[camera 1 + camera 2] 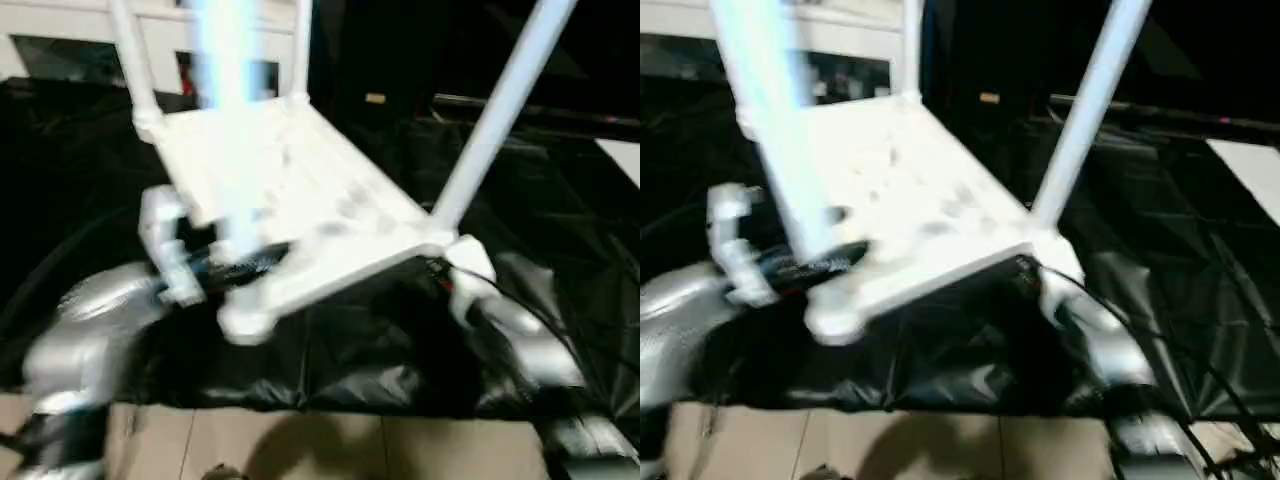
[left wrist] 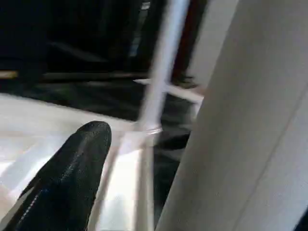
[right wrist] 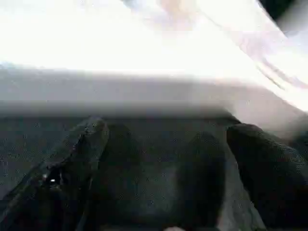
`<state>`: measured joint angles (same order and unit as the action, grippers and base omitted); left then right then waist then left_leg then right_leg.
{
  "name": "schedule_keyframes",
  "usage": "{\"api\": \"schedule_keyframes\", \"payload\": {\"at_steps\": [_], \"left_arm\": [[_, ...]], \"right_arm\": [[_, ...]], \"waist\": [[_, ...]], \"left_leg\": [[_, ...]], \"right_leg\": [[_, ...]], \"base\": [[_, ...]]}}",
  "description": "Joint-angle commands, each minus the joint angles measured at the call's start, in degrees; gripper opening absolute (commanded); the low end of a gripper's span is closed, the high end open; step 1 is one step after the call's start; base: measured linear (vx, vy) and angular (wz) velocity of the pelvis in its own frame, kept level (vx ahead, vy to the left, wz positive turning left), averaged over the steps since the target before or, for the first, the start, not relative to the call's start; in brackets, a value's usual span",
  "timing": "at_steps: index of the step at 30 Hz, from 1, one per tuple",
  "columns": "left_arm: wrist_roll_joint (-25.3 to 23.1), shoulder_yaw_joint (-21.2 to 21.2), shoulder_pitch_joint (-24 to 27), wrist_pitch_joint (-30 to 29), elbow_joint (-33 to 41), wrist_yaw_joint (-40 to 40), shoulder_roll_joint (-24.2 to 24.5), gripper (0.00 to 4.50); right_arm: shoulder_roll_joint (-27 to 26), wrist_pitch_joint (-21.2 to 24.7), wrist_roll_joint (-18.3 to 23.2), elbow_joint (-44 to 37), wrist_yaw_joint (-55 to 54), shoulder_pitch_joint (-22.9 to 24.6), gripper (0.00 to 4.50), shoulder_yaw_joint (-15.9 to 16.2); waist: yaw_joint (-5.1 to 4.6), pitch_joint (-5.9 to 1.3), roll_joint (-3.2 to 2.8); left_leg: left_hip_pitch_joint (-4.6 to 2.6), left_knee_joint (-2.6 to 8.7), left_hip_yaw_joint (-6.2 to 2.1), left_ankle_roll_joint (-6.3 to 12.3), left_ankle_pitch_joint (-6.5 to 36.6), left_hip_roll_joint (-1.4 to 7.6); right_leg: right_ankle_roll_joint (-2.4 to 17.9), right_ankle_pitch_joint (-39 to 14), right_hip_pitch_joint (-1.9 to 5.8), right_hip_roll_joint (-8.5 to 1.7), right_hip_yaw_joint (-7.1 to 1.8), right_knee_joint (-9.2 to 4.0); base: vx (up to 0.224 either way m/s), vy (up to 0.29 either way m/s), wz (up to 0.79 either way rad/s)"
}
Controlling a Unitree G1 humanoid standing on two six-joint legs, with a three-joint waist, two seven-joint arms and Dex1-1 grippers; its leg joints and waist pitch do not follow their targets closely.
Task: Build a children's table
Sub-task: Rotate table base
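Observation:
The children's table is upside down and tilted, its white ribbed tabletop point(image 1: 300, 190) raised above the black-covered surface with the near edge lower. Several white legs stand in its corner sockets: a near-left leg point(image 1: 228, 120), a right leg point(image 1: 500, 110) and two far legs point(image 1: 130, 60). My left gripper point(image 1: 235, 268) sits at the foot of the near-left leg, which looms close in the left wrist view point(image 2: 250, 120). My right gripper point(image 3: 163, 130) is open just under the tabletop's right corner point(image 1: 445, 245), its fingertips apart below the white edge point(image 3: 144, 91).
Black sheeting point(image 1: 560, 220) covers the work surface, with tan floor point(image 1: 300, 445) in front of it. A white cabinet point(image 1: 60, 30) stands at the back left. A pale flat object point(image 1: 625, 155) lies at the far right edge.

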<state>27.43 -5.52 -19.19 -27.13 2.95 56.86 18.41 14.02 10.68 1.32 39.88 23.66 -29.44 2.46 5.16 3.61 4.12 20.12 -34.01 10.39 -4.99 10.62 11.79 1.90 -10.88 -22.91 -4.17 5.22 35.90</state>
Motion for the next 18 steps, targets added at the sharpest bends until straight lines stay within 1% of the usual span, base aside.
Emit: {"api": "schedule_keyframes", "payload": {"at_steps": [1,2,3,4,5,6,7,8,9,10,11,12,13,14,15,16,17,18], "left_arm": [[0.8,3.22,-2.26,-0.3,0.27,1.79,-0.83,4.45],[0.73,4.12,-2.74,-0.35,0.2,2.27,-1.37,4.45],[0.64,4.66,-3.08,-0.31,0.02,2.55,-1.75,4.45],[0.67,5.76,-3.03,-0.57,0.48,3.08,-2.18,4.45],[0.76,6.7,-3.08,-0.78,0.78,3.34,-2.47,4.45],[1.02,8.7,-3.03,-1.13,1.56,3.75,-3.29,4.45],[1.08,9.12,-3.01,-1.18,1.71,3.86,-3.46,4.45],[1.18,10.3,-2.99,-1.25,2.12,4.05,-3.99,4.45],[1.02,11.82,-3.07,-1.11,2.51,4.28,-4.66,4.45],[1.02,11.82,-3.07,-1.11,2.51,4.28,-4.66,4.45],[0.83,12.44,-3.27,-1.0,2.42,4.21,-5.13,4.45],[0.28,13.8,-4.02,-0.3,1.38,4.8,-6.18,4.45],[0.12,14.05,-4.21,-0.07,1.08,4.97,-6.39,4.45],[-0.4,14.59,-4.97,0.64,-0.07,4.85,-7.39,4.45],[-0.4,14.59,-4.97,0.64,-0.07,4.85,-7.39,4.45],[-1.3,15.76,-6.55,2.27,-2.41,4.55,-9.43,4.45],[-2.03,16.34,-7.26,3.41,-3.49,4.26,-10.32,4.45],[-3.15,17.04,-8.11,4.97,-4.93,3.62,-11.34,4.45]], "right_arm": [[-0.97,-1.64,-0.61,4.16,-1.88,-2.95,4.48,0.03],[-1.71,-2.27,-0.56,6.37,-2.99,-4.48,4.48,-0.32],[-2.2,-2.56,-0.68,7.64,-3.71,-5.39,4.48,-0.68],[-2.94,-3.06,-0.95,9.23,-4.28,-6.38,4.48,-0.71],[-3.37,-3.26,-1.2,10.19,-4.51,-7.01,4.48,-0.7],[-4.31,-3.77,-1.65,11.84,-5.17,-8.07,4.48,-0.31],[-4.54,-3.9,-1.73,12.17,-5.28,-8.28,4.48,-0.19],[-5.11,-4.25,-1.91,13.0,-5.54,-8.78,4.48,0.14],[-5.92,-4.74,-2.0,13.92,-5.86,-9.37,4.48,0.37],[-5.92,-4.74,-2.0,13.92,-5.86,-9.37,4.48,0.37],[-6.33,-4.87,-1.94,14.1,-5.94,-9.58,4.48,0.37],[-7.17,-5.61,-1.87,15.0,-6.62,-10.19,4.48,0.09],[-7.31,-5.74,-1.85,15.15,-6.81,-10.28,4.48,-0.01],[-7.49,-6.15,-2.01,15.7,-7.45,-10.52,4.48,-0.22],[-7.49,-6.15,-2.01,15.7,-7.45,-10.52,4.48,-0.22],[-7.72,-6.92,-1.84,16.76,-8.13,-10.93,4.48,-0.86],[-7.83,-7.15,-1.74,17.05,-8.26,-11.06,4.48,-1.05],[-7.94,-7.43,-1.7,17.45,-8.31,-11.21,4.48,-1.18]], "waist": [[-0.25,-3.8,-1.56],[-0.39,-3.83,-2.48],[-0.45,-3.74,-2.16],[-0.51,-3.79,-1.84],[-0.76,-3.84,-2.71],[-0.88,-3.93,-2.67],[-0.86,-3.93,-2.99],[-1.05,-3.94,-3.11],[-1.33,-3.8,-3.57],[-1.59,-3.93,-3.33],[-1.67,-3.96,-3.78],[-1.87,-3.95,-4.78],[-2.16,-3.93,-4.42],[-2.21,-4.05,-5.13],[-2.44,-4.02,-4.8],[-2.6,-4.04,-4.7],[-2.57,-4.08,-4.37],[-2.45,-4.07,-4.6]], "left_leg": [[-0.47,4.06,-0.46,-1.43,11.27,1.43],[-0.64,4.12,-0.45,-2.12,12.72,1.49],[-0.45,4.11,-0.52,-2.25,13.32,1.35],[-0.08,4.08,-0.62,-2.2,13.23,1.26],[-0.29,4.0,-0.59,-2.2,13.53,1.34],[-0.27,3.91,-0.59,-1.87,13.47,1.26],[-0.14,3.91,-0.66,-1.66,13.13,1.25],[0.0,3.84,-0.65,-1.25,12.83,1.24],[-0.03,3.83,-0.6,-1.08,13.23,1.24],[0.23,3.72,-0.65,-0.82,12.82,1.1],[0.3,3.73,-0.73,-0.74,12.45,1.14],[0.24,3.64,-0.79,-0.6,12.09,1.15],[0.14,3.63,-0.63,-0.5,12.42,1.14],[0.2,3.54,-0.78,-0.4,12.02,1.1],[0.13,3.53,-0.61,-0.16,12.14,1.09],[0.11,3.45,-0.57,0.23,12.33,0.93],[0.01,3.36,-0.48,0.32,12.39,0.96],[0.19,3.39,-0.59,0.7,12.24,0.92]], "right_leg": [[10.21,-9.47,2.74,-3.63,-3.5,-4.28],[10.64,-9.48,2.66,-3.85,-3.5,-4.37],[10.46,-10.02,2.9,-3.72,-3.4,-4.42],[9.98,-10.89,3.4,-3.84,-3.4,-4.27],[9.95,-11.14,3.09,-3.94,-3.44,-4.53],[10.29,-10.9,3.23,-3.81,-3.42,-4.39],[10.48,-10.6,3.34,-3.89,-3.43,-4.3],[10.7,-10.58,3.38,-3.88,-3.44,-4.23],[10.81,-11.41,3.26,-3.84,-3.4,-4.55],[10.72,-11.66,3.62,-3.8,-3.37,-4.44],[10.69,-11.59,3.66,-3.84,-3.37,-4.37],[10.9,-11.1,3.47,-3.81,-3.35,-4.35],[10.96,-11.15,3.36,-3.6,-3.32,-4.7],[11.8,-9.42,3.56,-3.58,-3.33,-4.25],[11.87,-9.12,3.42,-3.44,-3.32,-4.57],[12.23,-9.0,3.45,-3.32,-3.27,-4.68],[12.36,-9.14,3.44,-3.38,-3.32,-4.66],[12.19,-10.14,3.67,-3.51,-3.3,-4.65]], "base": [[0.0,0.0,0.0],[0.0,0.0,0.0],[0.0,0.0,0.0],[0.0,0.0,0.0],[0.0,0.0,0.0],[0.0,0.0,0.0],[0.0,0.0,0.0],[0.0,0.0,0.0],[0.0,0.0,0.0],[0.0,0.0,0.0],[0.0,0.0,0.0],[0.0,0.0,0.0],[0.0,0.0,0.0],[0.0,0.0,0.0],[0.0,0.0,0.0],[0.0,0.0,0.0],[0.0,0.0,0.0],[0.0,0.0,0.0]]}}
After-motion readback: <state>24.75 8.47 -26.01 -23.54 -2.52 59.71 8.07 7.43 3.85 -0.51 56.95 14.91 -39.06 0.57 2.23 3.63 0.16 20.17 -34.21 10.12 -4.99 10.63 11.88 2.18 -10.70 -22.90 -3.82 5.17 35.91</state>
